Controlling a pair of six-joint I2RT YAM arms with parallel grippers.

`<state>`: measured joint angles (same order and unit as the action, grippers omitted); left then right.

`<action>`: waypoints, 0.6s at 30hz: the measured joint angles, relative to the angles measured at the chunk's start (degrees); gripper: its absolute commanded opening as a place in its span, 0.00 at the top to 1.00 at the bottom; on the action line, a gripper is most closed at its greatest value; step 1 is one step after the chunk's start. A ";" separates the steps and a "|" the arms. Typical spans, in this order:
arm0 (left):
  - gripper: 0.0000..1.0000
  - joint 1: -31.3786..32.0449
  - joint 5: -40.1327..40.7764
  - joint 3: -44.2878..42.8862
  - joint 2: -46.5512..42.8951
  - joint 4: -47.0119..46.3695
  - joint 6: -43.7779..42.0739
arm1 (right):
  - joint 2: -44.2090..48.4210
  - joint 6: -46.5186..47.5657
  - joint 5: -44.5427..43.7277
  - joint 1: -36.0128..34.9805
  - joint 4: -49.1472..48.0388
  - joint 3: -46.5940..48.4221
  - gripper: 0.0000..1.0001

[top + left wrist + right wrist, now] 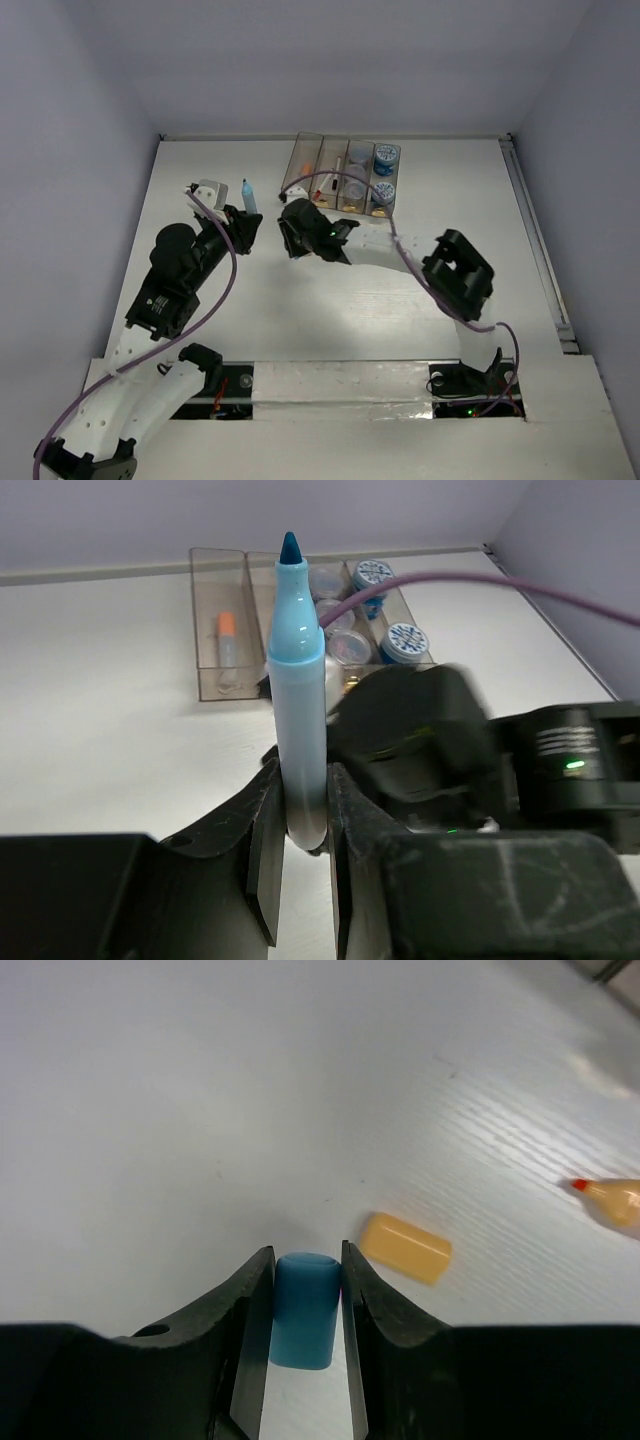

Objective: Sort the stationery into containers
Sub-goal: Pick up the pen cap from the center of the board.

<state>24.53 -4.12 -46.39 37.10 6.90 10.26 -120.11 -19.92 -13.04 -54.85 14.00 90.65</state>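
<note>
My left gripper (243, 214) (300, 820) is shut on the lower end of a light blue marker (298, 680), which stands upright with its dark blue tip bare; the marker also shows in the top view (247, 194). My right gripper (291, 238) (305, 1280) is shut on a stubby blue cap (302, 1310) low at the table, just right of my left gripper. A stubby orange cap (405, 1248) lies right of it. The row of translucent containers (300, 150) (215, 600) stands at the back.
The right bin holds blue-patterned jars (386, 155) (408, 640), and its neighbour holds clear jars (356, 158). An orange marker (227, 640) lies in the left bin. Another orange marker's red tip (612, 1200) pokes in at the right wrist view's edge. A purple cable (350, 180) arcs over the bins.
</note>
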 measured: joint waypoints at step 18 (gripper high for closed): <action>1.00 -0.13 -23.23 0.07 3.04 -5.16 -0.98 | 45.40 -7.28 -10.43 0.00 -24.24 -20.33 1.00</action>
<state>24.40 -27.35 -46.33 40.14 1.74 9.28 -74.72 -27.20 -23.46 -54.85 -10.24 70.32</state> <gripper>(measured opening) 0.146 0.358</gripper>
